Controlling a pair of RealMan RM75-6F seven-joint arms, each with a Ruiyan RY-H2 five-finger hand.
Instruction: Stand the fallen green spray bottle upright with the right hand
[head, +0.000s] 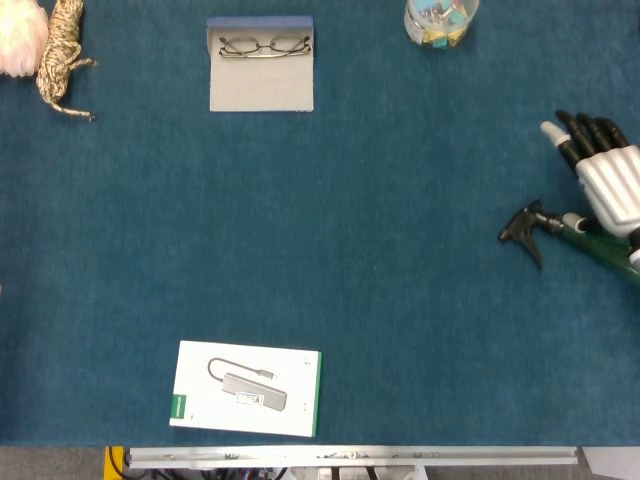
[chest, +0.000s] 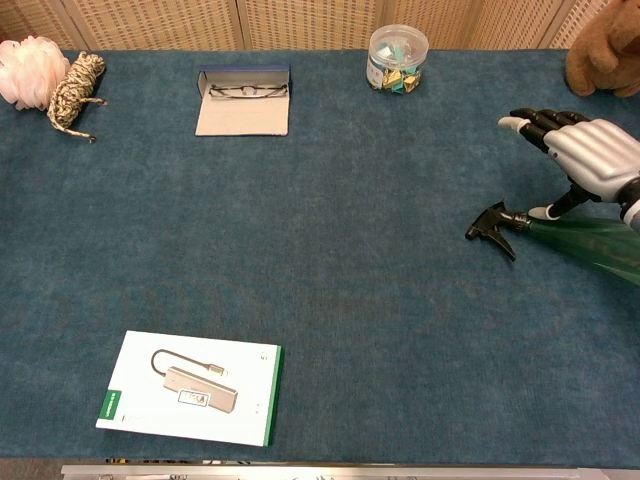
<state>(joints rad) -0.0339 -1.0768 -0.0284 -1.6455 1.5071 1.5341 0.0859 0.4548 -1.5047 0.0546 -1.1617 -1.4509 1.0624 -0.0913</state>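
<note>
A green spray bottle (chest: 580, 238) lies on its side at the right edge of a blue-covered table (chest: 330, 230), black trigger head pointing toward the table's middle, body running off past the edge of both views. It's not upright yet, so the task isn't done.

The right hand (chest: 585, 155) sits just above the bottle's neck. Fingers are stretched out and apart, pointing away from the bottle toward the far side; the thumb reaches down and seems to touch the neck. Whether the bottle is truly gripped, I can't tell — prob. only a light contact so far, and the palm side is hidden. The left hand isn't visible anywhere.

Other items, all placed vs. the bottle: a clear tub of clips (chest: 397, 58) is farther back and to the left; a glasses case (chest: 243, 100) w/ spectacles further left; a rope bundle (chest: 75, 88) at the far-left corner; a white product box (chest: 190, 388) well apart, near the front edge — none blocks the lift.
</note>
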